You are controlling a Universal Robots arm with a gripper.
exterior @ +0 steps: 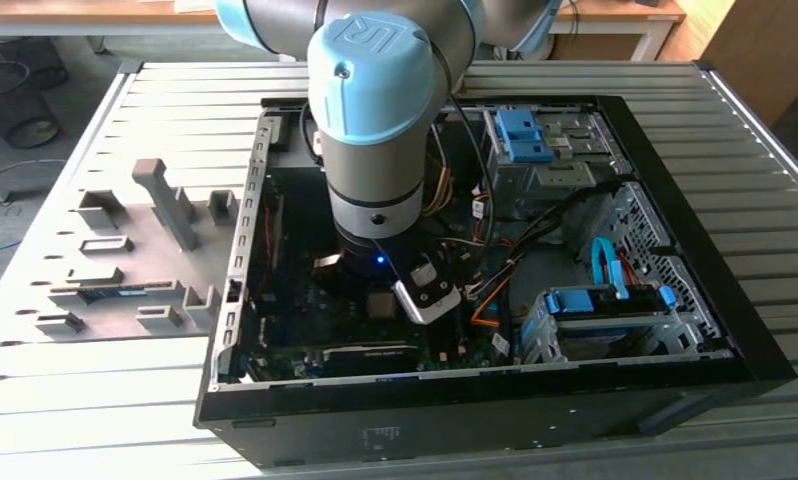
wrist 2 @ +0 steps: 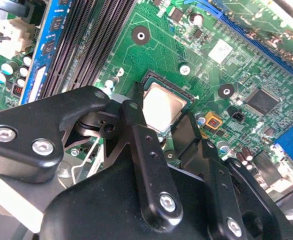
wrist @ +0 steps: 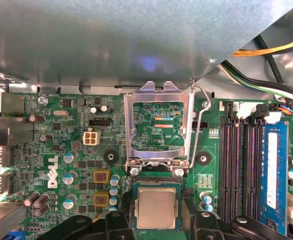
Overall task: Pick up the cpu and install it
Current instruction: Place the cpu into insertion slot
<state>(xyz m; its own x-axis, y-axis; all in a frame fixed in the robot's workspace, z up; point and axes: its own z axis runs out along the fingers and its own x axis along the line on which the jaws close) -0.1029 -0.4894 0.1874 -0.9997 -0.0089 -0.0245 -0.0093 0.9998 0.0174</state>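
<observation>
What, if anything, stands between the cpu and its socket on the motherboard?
Nothing visible does. In the first wrist view the load plate is swung open, clear of the socket, and the cpu already appears to sit inside it.

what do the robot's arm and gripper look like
The arm is a silver-grey tube with rounded light blue joint caps, one bearing a raised logo. The gripper is black, built of angular bars with silver screws.
</observation>
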